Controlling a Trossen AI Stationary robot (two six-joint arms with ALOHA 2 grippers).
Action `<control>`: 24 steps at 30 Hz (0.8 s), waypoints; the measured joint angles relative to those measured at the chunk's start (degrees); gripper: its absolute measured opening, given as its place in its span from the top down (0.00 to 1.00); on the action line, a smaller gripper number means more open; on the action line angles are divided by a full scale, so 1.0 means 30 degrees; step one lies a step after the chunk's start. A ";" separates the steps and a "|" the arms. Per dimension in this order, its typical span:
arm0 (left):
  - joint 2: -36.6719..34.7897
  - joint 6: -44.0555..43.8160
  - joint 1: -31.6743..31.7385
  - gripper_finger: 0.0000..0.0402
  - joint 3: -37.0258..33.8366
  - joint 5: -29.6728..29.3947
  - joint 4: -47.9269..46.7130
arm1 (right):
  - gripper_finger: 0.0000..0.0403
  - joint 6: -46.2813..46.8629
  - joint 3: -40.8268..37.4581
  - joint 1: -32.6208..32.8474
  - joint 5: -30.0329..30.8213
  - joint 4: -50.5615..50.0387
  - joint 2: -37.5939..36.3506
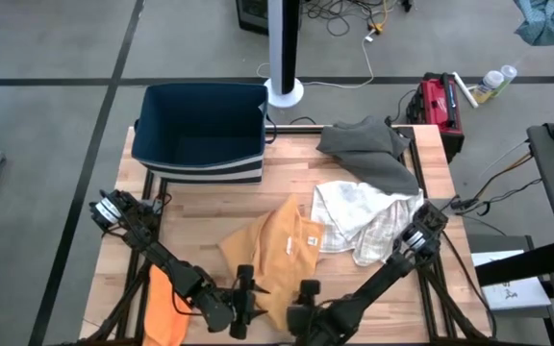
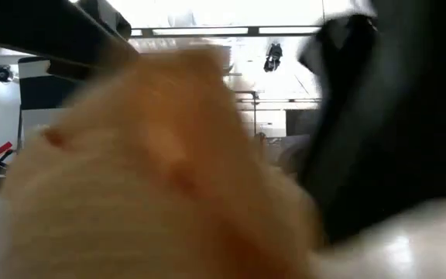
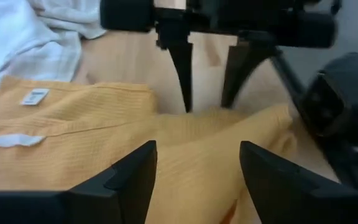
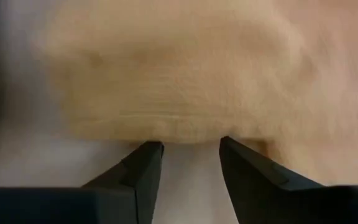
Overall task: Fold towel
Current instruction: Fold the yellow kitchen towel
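The orange towel (image 1: 277,252) is spread near the surface's front edge. The left pincer (image 1: 243,304) and right pincer (image 1: 306,300) are held open at its front hem, nothing gripped. An uneven pinch could bunch it.

Four cloths are lying on the table (image 1: 200,207): one yellow towel (image 1: 277,252), one orange cloth (image 1: 164,306), one white cloth (image 1: 359,216), one grey cloth (image 1: 368,149). One bin (image 1: 200,130) is standing there. Two arms are working, with two grippers: left (image 1: 245,300), right (image 1: 303,306).
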 joint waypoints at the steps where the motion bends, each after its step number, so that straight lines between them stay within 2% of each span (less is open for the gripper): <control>1: 0.0000 -0.0099 -0.0097 0.43 -0.0002 0.0084 -0.0015 | 0.60 -0.0654 0.0182 -0.0001 0.0275 0.0638 -0.0078; 8: 0.0000 -0.0768 -0.0514 0.42 -0.0007 0.0692 0.0059 | 0.62 -0.2887 0.1587 -0.0189 0.3384 0.0893 -0.0300; 15: 0.0000 -0.1074 -0.1140 0.43 0.0206 0.0796 0.0359 | 0.64 -0.2603 0.1655 -0.0296 0.3256 0.0163 -0.0293; 24: 0.0015 -0.1448 -0.1922 0.40 0.0240 0.0356 0.2040 | 0.64 -0.1928 0.1655 -0.0372 0.3267 0.0298 -0.0293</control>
